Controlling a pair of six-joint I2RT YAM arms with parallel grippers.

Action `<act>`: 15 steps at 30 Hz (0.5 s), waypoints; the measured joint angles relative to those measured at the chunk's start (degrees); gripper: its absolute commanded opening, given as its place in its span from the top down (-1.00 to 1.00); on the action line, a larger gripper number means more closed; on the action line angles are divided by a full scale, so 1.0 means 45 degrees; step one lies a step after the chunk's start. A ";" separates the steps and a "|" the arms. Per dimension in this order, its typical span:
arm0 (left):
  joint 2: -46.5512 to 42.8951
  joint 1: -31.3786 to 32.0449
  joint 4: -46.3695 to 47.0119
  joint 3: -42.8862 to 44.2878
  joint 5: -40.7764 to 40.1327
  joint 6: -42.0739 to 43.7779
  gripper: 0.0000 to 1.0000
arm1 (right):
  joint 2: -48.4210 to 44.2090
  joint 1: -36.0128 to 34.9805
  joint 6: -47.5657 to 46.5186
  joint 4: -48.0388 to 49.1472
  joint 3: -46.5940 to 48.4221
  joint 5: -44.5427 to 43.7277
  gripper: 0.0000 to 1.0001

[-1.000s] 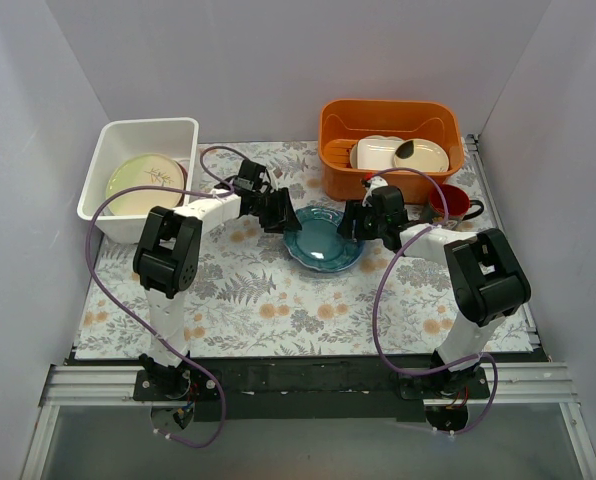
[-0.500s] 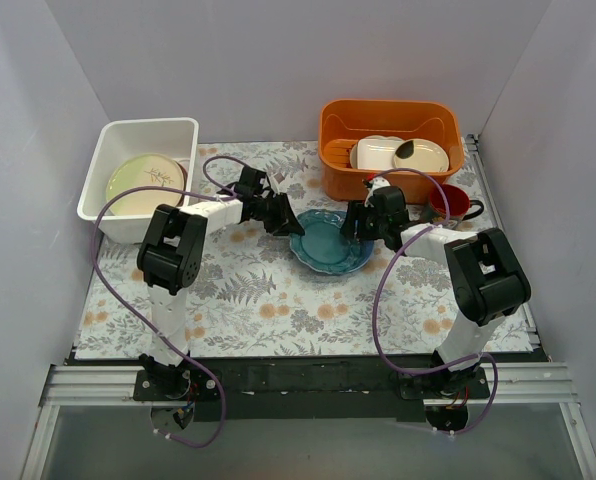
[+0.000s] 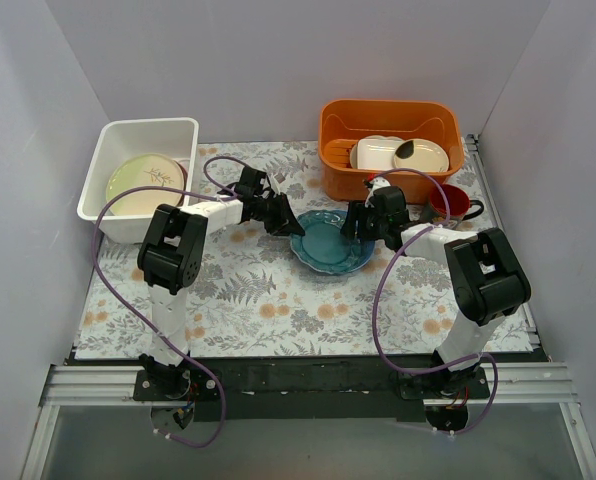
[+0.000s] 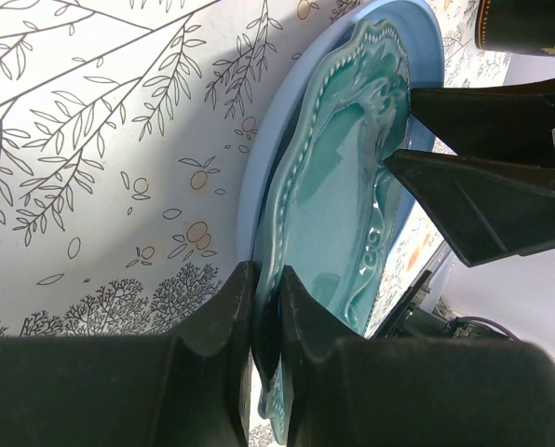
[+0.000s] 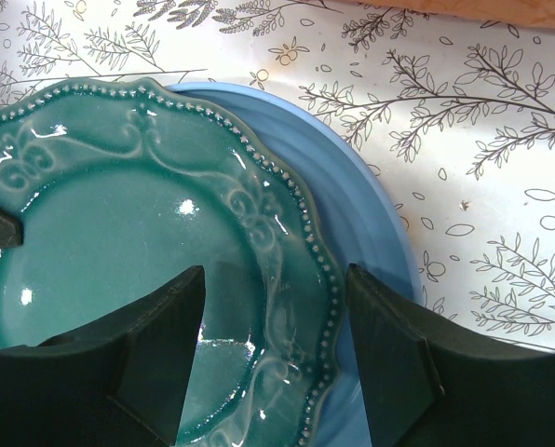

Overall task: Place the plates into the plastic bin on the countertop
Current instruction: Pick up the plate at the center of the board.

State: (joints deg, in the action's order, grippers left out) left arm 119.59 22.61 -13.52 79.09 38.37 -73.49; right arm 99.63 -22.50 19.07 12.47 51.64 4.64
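A teal-blue plate [image 3: 328, 243] with a beaded scalloped rim lies on a light blue plate [image 5: 357, 219] in the middle of the countertop [image 3: 248, 290]. My left gripper [image 4: 266, 300] is shut on the teal plate's left rim [image 4: 333, 214]; it shows in the top view too [image 3: 282, 219]. My right gripper [image 5: 276, 326] is open at the plate's right side [image 3: 356, 226], one finger over the teal plate [image 5: 119, 251], the other over the blue plate's edge. The white plastic bin [image 3: 118, 140] stands at the back left and holds a cream-green leaf-sprig plate [image 3: 144, 183].
An orange tub [image 3: 338, 150] with cream dishes stands at the back right, just behind my right gripper. A red mug [image 3: 454, 204] sits right of that gripper. Grey walls close in the left, right and back.
My left arm and the teal plate have shifted slightly to the right since the earliest frame. Almost nothing has moved in the last half second.
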 measured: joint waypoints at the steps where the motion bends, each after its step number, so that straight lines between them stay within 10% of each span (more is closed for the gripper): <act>1: 0.0000 0.0000 0.0000 0.0000 0.0000 0.0005 1.00 | 0.0000 0.0000 0.0000 0.0000 0.0000 0.0000 -0.37; 15: -0.0151 0.0078 -0.0194 0.0005 -0.0214 0.0243 1.00 | -0.0146 -0.0005 0.0010 -0.0131 -0.0097 0.0073 -0.46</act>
State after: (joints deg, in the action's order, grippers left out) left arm 118.91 22.96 -14.39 79.11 37.41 -72.40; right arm 98.98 -22.52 19.11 11.88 51.20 4.97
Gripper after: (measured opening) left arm 0.098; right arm 0.713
